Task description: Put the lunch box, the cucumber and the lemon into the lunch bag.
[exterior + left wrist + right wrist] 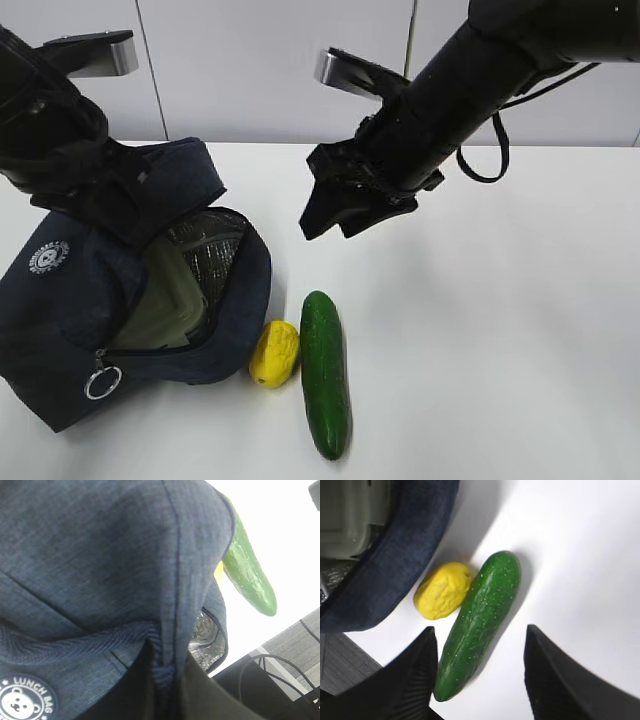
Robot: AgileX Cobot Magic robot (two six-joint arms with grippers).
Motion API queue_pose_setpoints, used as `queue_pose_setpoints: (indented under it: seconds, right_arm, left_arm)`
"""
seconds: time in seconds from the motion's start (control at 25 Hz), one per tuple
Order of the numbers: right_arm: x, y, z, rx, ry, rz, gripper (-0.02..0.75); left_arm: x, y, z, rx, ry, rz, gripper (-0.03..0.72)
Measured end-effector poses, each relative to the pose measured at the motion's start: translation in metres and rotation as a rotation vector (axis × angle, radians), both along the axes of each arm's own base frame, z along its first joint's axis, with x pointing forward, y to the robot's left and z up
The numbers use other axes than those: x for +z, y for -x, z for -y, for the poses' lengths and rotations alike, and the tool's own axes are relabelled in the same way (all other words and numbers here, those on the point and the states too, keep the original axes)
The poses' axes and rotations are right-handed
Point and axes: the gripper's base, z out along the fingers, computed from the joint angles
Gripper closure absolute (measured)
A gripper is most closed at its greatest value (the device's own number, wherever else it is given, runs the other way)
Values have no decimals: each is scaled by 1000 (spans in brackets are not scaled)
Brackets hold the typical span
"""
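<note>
The navy lunch bag (70, 300) stands at the left with its mouth open and the silver lining showing. Inside it lies the lunch box (165, 300), its sage-green lid visible. My left gripper (140, 215) is shut on the bag's raised flap; in the left wrist view the fabric fold (167, 665) is pinched between the jaws. The yellow lemon (275, 353) and the dark green cucumber (325, 372) lie side by side on the table just right of the bag. My right gripper (330, 215) hangs open above them. In the right wrist view the cucumber (480, 622) lies below the open fingers (415, 675).
The white table (500, 330) stretches bare to the right of the cucumber. A metal ring pull (103, 382) hangs at the bag's front corner. A pale wall panel runs behind the table's far edge.
</note>
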Motion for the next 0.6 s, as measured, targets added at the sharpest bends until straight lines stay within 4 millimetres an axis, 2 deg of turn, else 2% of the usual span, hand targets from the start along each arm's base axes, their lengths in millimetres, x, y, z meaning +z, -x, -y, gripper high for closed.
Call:
queue_pose_setpoints:
  seconds: [0.2,0.4,0.6]
  right_arm:
    - [-8,3,5,-51,122,-37,323]
    - [-19,13,-11,-55,186,-41,323]
    - [-44,10,-25,-72,179,-97,323]
  left_arm:
    - [0,1,-1,-13,-9,-2,683]
    - [-1,1,-2,-20,-26,1,683]
    - [-1,1,-3,-28,-42,-2,683]
